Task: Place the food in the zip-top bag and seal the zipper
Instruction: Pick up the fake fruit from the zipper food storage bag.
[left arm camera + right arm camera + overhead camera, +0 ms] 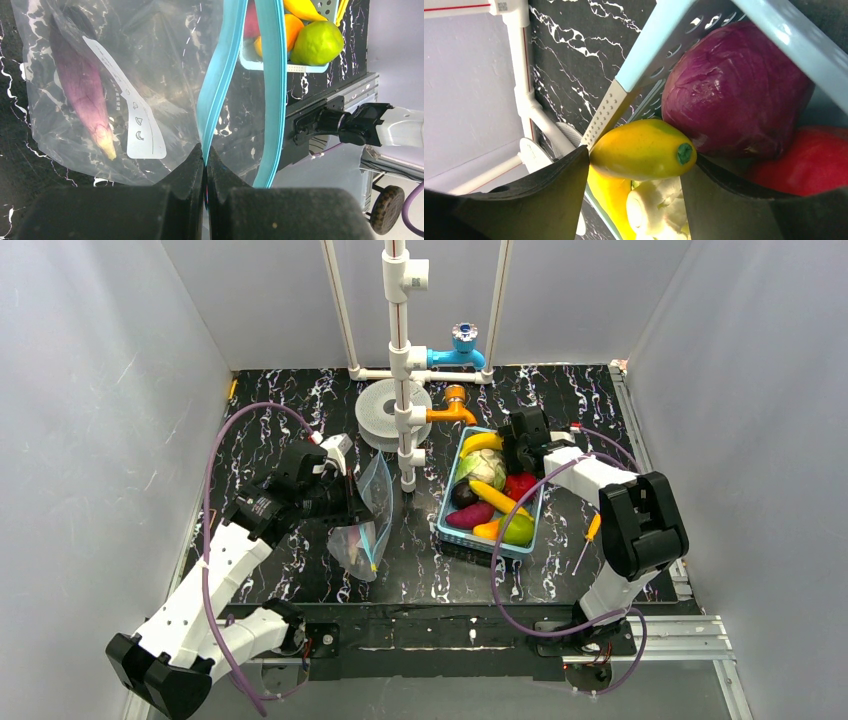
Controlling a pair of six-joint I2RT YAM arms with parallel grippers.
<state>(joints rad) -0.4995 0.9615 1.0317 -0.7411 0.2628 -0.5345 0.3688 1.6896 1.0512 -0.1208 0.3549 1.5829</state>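
Black marbled surface (290,580) within grey walls (100,390), left gripper (205,150) clenched on zipper (218,85) left of basket (644,50), right gripper (641,159) grasping banana (639,145) inside basket

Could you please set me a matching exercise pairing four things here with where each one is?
Things:
1. eggplant
2. banana
3. green apple
4. screwdriver

Places:
A. on the table, outside the basket
B. inside the bag
C. between the right gripper fingers
D. in the basket, not gripped

Pairs: 1-B; 2-C; 3-D; 4-A
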